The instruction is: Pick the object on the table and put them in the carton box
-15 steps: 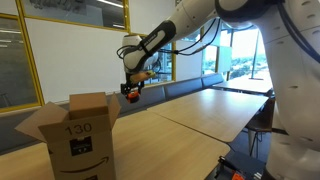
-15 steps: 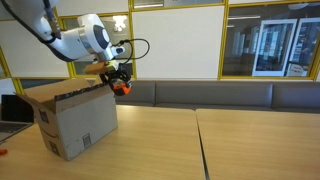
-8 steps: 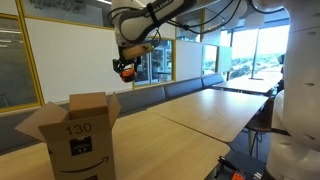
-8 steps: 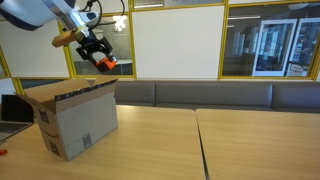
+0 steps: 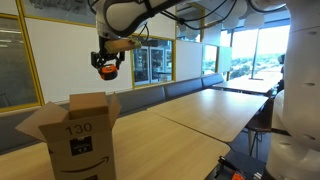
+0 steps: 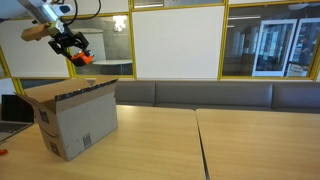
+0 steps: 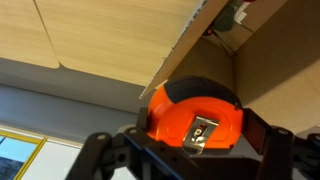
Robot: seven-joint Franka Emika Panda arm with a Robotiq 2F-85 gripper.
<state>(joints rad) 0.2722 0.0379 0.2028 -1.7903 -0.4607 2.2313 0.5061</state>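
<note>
My gripper [image 5: 107, 69] hangs high in the air, shut on the object [image 5: 108, 72], a round orange-and-black item. In the wrist view the object [image 7: 195, 112] fills the space between the two dark fingers [image 7: 262, 140], its metal clip facing the camera, and the gripper [image 7: 195, 135] clamps it from both sides. The carton box [image 5: 80, 135] stands open on the table, marked "130", below and slightly left of the gripper. In an exterior view the gripper [image 6: 78, 55] with the object [image 6: 84, 60] is above the carton box [image 6: 75, 120]. The carton box [image 7: 275, 60] shows behind the object in the wrist view.
Long wooden tables [image 5: 190, 115] stretch beside the box, also seen in an exterior view as tables [image 6: 210, 140]. A bench seat [image 6: 200, 95] and glass walls run behind. A laptop [image 6: 12, 108] sits beside the box.
The arm has swung up and sideways with the object in its grip, from beside the box's top edge to high above the box. The jaws have kept the same grip.
</note>
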